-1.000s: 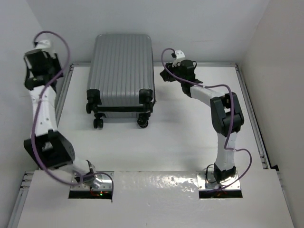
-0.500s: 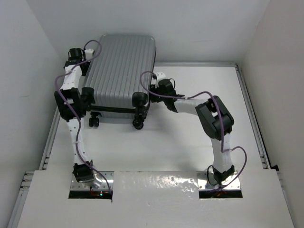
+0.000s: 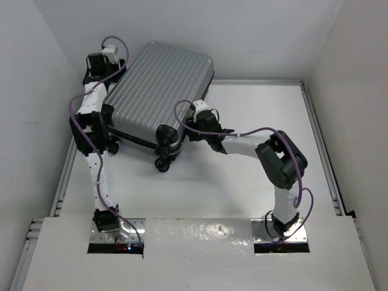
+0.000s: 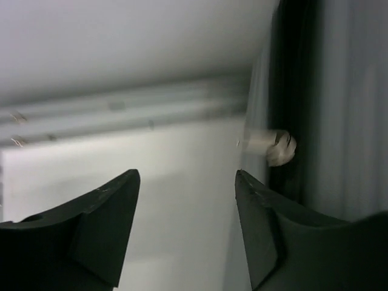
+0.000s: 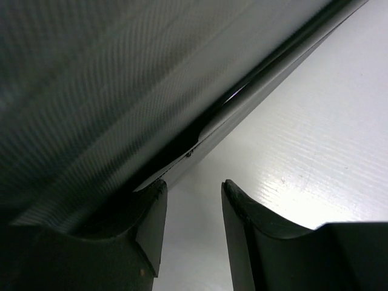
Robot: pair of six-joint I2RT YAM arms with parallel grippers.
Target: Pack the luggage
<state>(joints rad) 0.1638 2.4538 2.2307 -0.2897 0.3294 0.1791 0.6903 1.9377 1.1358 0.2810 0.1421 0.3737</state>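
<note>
Suitcase [image 3: 159, 97]: closed, askew on the white counter [image 3: 242, 176], between both end effectors.
Left end effector [image 4: 185, 182]: jaws wide apart and empty. The suitcase's side is just to its right, and it is probably bracing that side.
Right end effector [image 5: 193, 188]: jaws partly open, gripping nothing. The suitcase's lower edge is just to its left, and it seems to be pushing to turn it.

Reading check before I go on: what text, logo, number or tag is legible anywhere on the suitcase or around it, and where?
None can be read in any view.
luggage: plain ribbed silver-grey shell, no brand mark or tag showing.
pale fitting at its edge, left wrist view: too blurred to tell whether it bears any marking.
</note>
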